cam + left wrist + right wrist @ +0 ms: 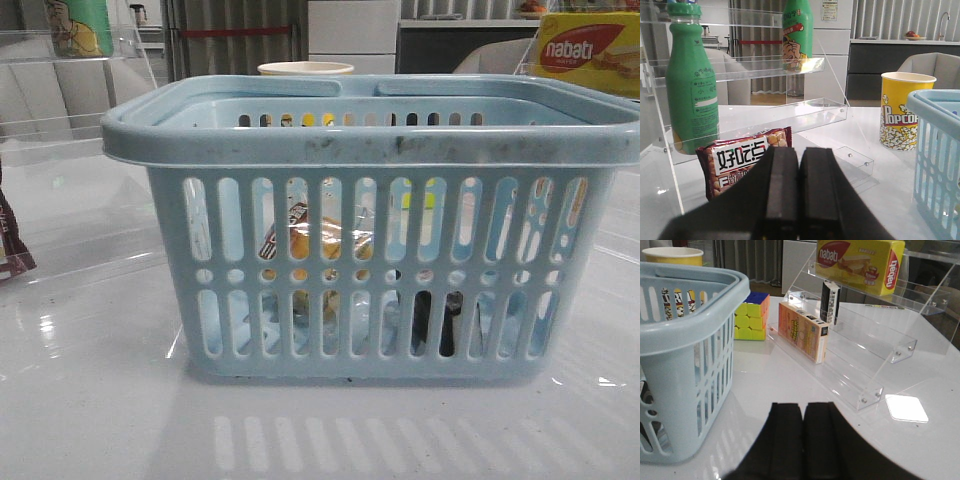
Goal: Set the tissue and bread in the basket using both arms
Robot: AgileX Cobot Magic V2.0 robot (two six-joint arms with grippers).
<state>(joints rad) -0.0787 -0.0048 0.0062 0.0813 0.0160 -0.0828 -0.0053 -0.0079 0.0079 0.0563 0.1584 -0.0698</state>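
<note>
The light-blue basket (370, 225) fills the middle of the front view, and its edge shows in the left wrist view (937, 165) and the right wrist view (685, 355). Through its slots I see the bread (325, 245) in its clear wrapper on the left side inside. A dark tissue packet (432, 320) lies low on the right side inside. My left gripper (799, 150) is shut and empty, left of the basket. My right gripper (804, 406) is shut and empty, right of the basket. Neither gripper shows in the front view.
A clear acrylic shelf (765, 115) holds two green bottles (692, 85); a brown snack packet (742, 160) stands before it. A popcorn cup (902, 110) is behind the basket. On the right, another shelf (865, 350) carries a nabati box (860, 262), an orange box (802, 330) and a small black box.
</note>
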